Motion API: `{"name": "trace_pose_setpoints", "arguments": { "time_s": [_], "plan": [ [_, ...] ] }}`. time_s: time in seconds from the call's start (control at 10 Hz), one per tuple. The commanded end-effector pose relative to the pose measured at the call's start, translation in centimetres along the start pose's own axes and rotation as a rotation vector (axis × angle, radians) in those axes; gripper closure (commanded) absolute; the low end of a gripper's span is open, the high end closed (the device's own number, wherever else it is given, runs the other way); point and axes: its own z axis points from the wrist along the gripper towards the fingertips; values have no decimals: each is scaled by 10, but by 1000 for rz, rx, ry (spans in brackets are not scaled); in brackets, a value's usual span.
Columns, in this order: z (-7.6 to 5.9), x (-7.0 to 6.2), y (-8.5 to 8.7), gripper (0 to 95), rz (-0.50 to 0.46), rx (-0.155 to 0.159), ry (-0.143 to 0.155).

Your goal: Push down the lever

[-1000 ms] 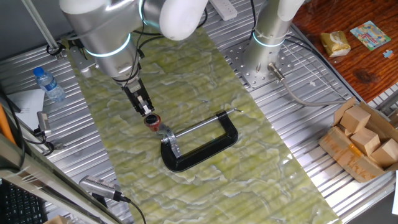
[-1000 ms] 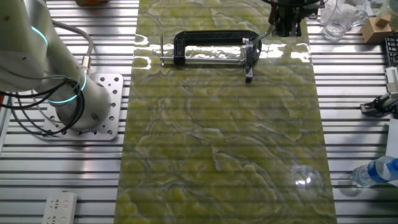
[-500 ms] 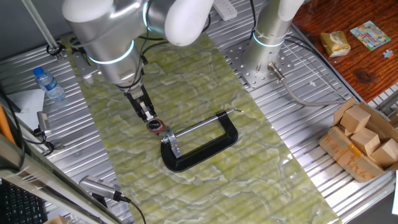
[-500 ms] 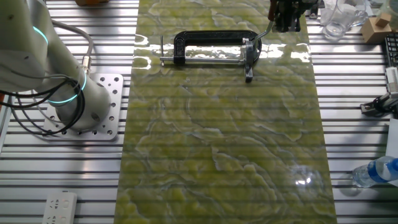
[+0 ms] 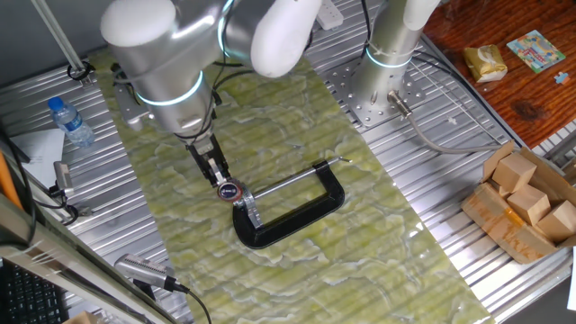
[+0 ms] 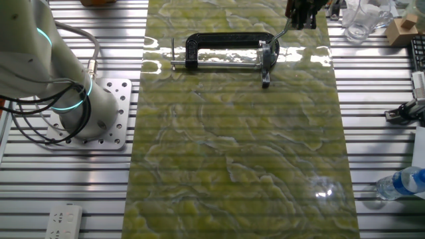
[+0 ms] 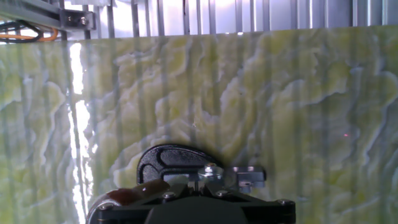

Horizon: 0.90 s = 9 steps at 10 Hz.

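Observation:
The black C-shaped clamp [image 5: 292, 214] lies on the green marbled mat [image 5: 297, 108], its long steel rod [image 5: 297, 180] running across the opening. The lever [image 5: 241, 205] is a short silvery arm at the clamp's left end. My gripper [image 5: 222, 181] is shut, and a round red knob is at its black fingertips, well above the mat. In the other fixed view the gripper [image 6: 300, 14] sits at the top edge over the lever [image 6: 279, 36]. In the hand view the clamp [image 7: 171, 158] lies just ahead and the knob [image 7: 134, 194] shows low on the left.
A water bottle [image 5: 68, 121] stands at the left. A second arm's base [image 5: 387, 54] is at the back. A cardboard box of wooden blocks [image 5: 526, 202] is at the right. Glass cups [image 6: 362, 20] stand near the clamp's end.
My gripper has moved down and toward the clamp, with the red knob still at its fingertips. The knob has shifted with it, closer to the clamp frame.

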Motion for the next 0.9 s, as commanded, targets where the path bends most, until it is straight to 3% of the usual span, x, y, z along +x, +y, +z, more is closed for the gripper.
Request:
{"name": "trace_pose_setpoints", "arguments": {
  "time_s": [0.1, 0.7, 0.9],
  "plan": [
    [3, 1, 4, 950, 9, 1, -4],
    [13, 4, 16, 950, 28, -8, -19],
    [15, 3, 16, 950, 28, -24, -22]
  ]
}}
